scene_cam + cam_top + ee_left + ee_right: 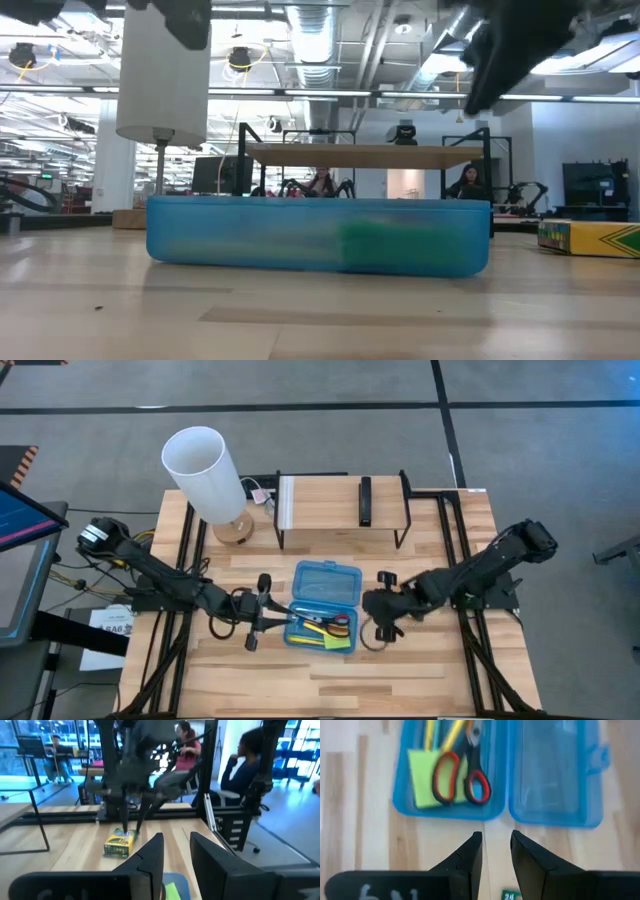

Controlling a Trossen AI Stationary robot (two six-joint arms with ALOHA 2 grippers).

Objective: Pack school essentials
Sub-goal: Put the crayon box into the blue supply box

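Pale wood-plank desk (400, 660) on a black metal frame, grey floor around it. At frame centre, an open blue translucent plastic case (323, 604), rounded rectangle, hinged lid flat toward the top. Inside the tray: red-handled scissors (465, 775) with glossy loop handles, yellow pencils (451, 735), and a flat green sticky-note pad (422, 777). The green-yellow cardboard crayon box (119, 843) lies on the desk right of the case, below the right gripper (385, 605). Left gripper (258, 612) sits at the case's left edge. Both grippers have their fingers slightly spread, pinching nothing. A white cylindrical lamp (205, 475) on a round wooden base stands upper left.
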